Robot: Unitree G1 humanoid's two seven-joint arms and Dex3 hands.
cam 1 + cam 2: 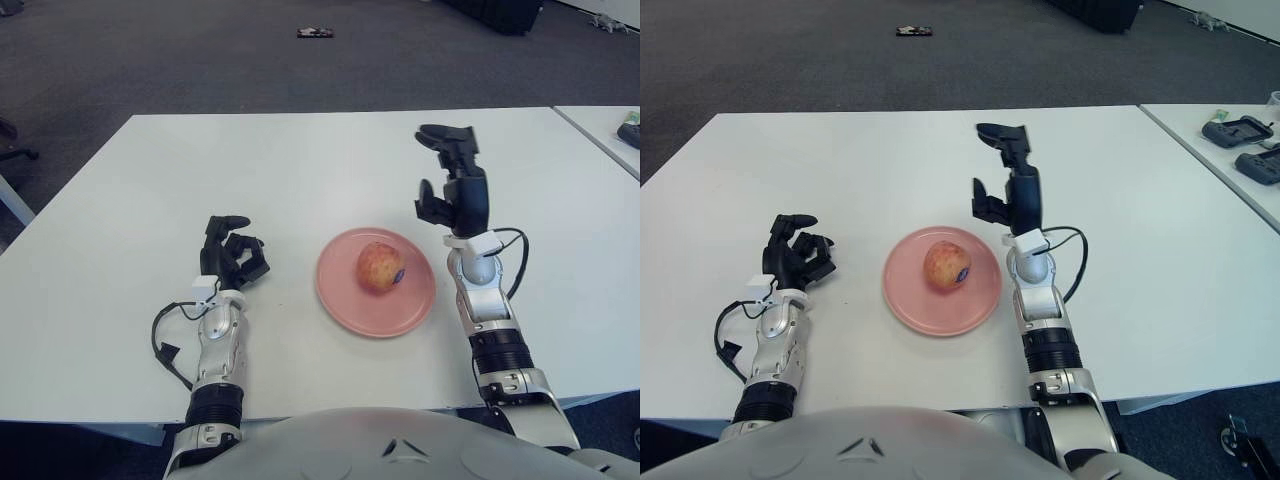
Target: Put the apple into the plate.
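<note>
In the left eye view, the pink plate (345, 300) lies on the white table (300, 160) and serves as the anchor for everything else: the apple (380, 267) sits inside it, a little toward the plate's far right part, red-yellow with a small dark sticker on the side facing the right hand (452, 185). That hand stands just beyond the plate's right rim, raised on an upright forearm, its fingers parted and bent over to the left, gripping nothing and clear of the apple. The left hand (232, 252) shows well to the left of the plate, its dark fingers curled loosely inward with nothing between them; whether it touches the table surface is hard to judge from this angle. A black cable (165, 340) loops beside the left wrist, on the side away from the plate. Far beyond the plate, on the dark floor (200, 50), lies a small dark object (314, 33). In the right eye view, the same layout repeats: the apple rests in the plate, the right hand rises just past the plate's right edge with its fingers apart, and the left hand sits curled well to the plate's left. Far to the right of the plate, a second table (1230, 170) carries two dark devices (1240, 130)
</note>
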